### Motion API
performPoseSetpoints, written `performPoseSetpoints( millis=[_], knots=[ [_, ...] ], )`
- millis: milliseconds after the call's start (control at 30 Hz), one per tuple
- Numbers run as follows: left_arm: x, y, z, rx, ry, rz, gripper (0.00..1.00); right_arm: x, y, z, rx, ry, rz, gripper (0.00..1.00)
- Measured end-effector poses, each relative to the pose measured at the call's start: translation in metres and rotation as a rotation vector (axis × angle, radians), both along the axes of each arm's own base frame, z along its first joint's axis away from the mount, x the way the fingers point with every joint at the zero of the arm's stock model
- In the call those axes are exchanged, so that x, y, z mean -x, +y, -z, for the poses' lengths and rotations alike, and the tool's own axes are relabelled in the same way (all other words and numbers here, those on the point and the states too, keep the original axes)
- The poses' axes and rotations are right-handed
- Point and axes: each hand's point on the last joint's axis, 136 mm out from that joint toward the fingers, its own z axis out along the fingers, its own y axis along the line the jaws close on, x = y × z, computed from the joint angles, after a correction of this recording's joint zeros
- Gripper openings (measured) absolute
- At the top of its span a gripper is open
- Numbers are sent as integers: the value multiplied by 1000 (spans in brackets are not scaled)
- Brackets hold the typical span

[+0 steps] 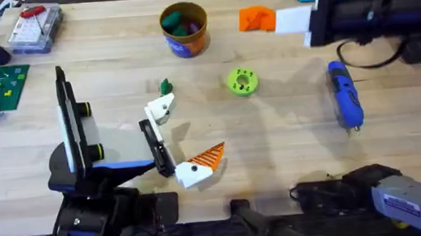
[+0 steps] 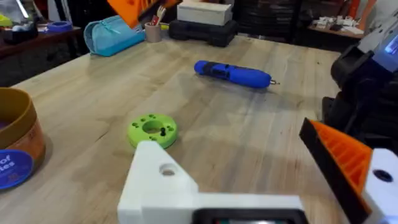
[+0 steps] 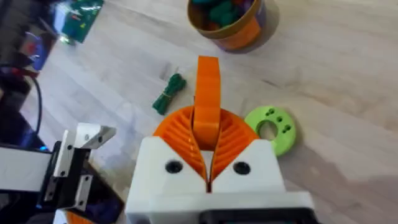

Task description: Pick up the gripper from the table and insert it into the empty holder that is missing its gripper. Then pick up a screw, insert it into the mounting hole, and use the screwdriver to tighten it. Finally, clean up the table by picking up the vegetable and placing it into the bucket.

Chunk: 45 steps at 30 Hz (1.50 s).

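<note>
Step one in hand: getting the gripper into the holder.

Right pincer (image 3: 208, 134) clenched on the gripper (image 3: 208, 87), orange and ribbed, held up in the air just to the right of the bucket (image 1: 185, 30). Left pincer (image 1: 182, 136) released, spread wide, down from the bucket toward the arm bases. One side orange, the other just the bare white holder (image 1: 160, 108).

Next move, at a guess: bring the gripper from beside the bucket over to the holder, line it up with care, then slide it on. Must go in straight, or could jam.

Screw and cleanup steps not yet done. Screwdriver (image 1: 344, 95) lying flat, well apart from the bucket, far to its right. Vegetable (image 1: 166, 85) small and dark green, near the bucket, just above the holder. Green ring (image 1: 242, 81) with holes, near the bucket too.

Desk (image 1: 284, 128) of light wood with plank lines. Behind it, a busy room with a blue bag (image 2: 112, 34) and dark shelves.
</note>
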Motion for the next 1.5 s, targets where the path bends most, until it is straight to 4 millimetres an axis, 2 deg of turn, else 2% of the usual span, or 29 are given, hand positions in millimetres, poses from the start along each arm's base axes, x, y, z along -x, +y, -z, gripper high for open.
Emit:
performPoseSetpoints(
  millis=[200,400,500,800,1033,1233,1500],
  knots=[
    [0,0,0,0,0,0,990,12,9,19,-63,74,-43,7],
    [0,0,0,0,0,0,990,12,30,15,-242,13,-150,7],
    [0,0,0,0,0,0,990,15,35,19,-359,32,-205,7],
    [0,0,0,0,0,1,990,38,48,35,-603,241,-380,7],
    [0,0,0,0,0,2,990,58,59,43,-670,432,-525,7],
    [0,0,0,0,0,2,990,78,74,58,-675,607,-609,7],
    [0,0,0,0,0,2,990,86,87,76,-663,674,-667,7]
  ],
)
